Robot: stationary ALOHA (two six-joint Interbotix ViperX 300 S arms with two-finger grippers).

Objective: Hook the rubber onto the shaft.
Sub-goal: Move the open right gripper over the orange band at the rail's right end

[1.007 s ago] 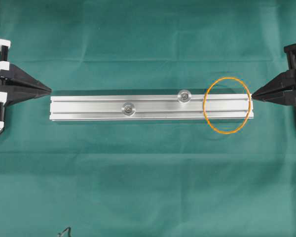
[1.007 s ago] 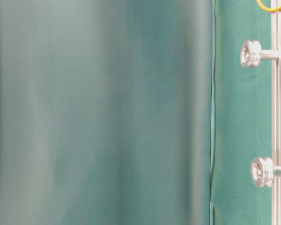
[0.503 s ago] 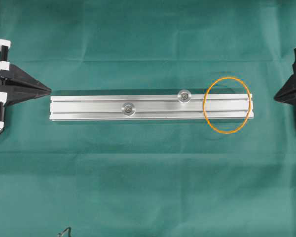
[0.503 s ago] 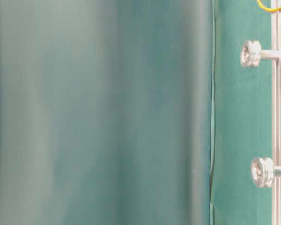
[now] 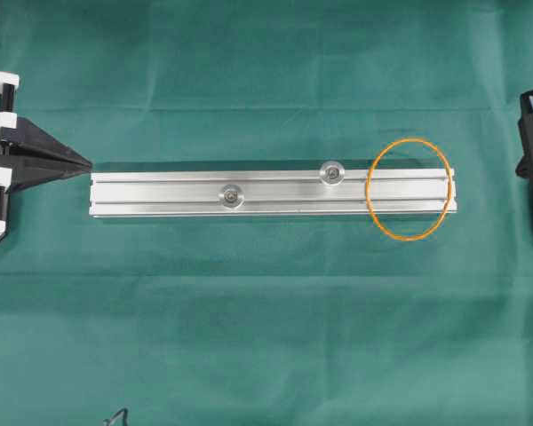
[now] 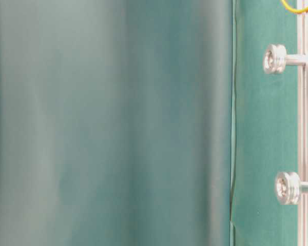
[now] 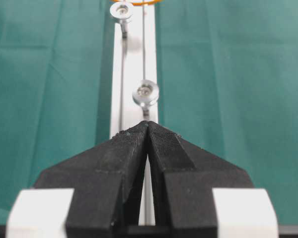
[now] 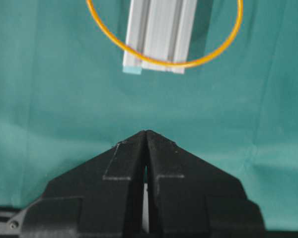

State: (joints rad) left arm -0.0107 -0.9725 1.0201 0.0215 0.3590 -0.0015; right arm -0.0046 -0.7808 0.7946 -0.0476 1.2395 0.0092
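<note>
The rubber [image 5: 409,239] is a thin orange loop lying flat across the right end of the aluminium rail [image 5: 160,193], hooked on nothing. Two bolt-like shafts stand up from the rail, one [image 5: 232,194] left of the middle and one [image 5: 332,173] nearer the loop. My left gripper [image 5: 86,164] is shut and empty, its tip just off the rail's left end. My right gripper [image 5: 519,169] is shut and empty, well back from the rail's right end. In the right wrist view the rubber [image 8: 164,64] rings the rail end [image 8: 159,34] ahead of the gripper [image 8: 146,132].
Green cloth [image 5: 266,337] covers the table, with creases in front of the rail. The table-level view shows both shafts [image 6: 275,59] [image 6: 288,188] side-on and a bit of the rubber [image 6: 296,10]. A thin dark wire end [image 5: 117,414] pokes in at the bottom edge.
My right gripper has drawn back from the rail's right end toward the right edge of the overhead view. The rubber, the rail and my left gripper have not moved.
</note>
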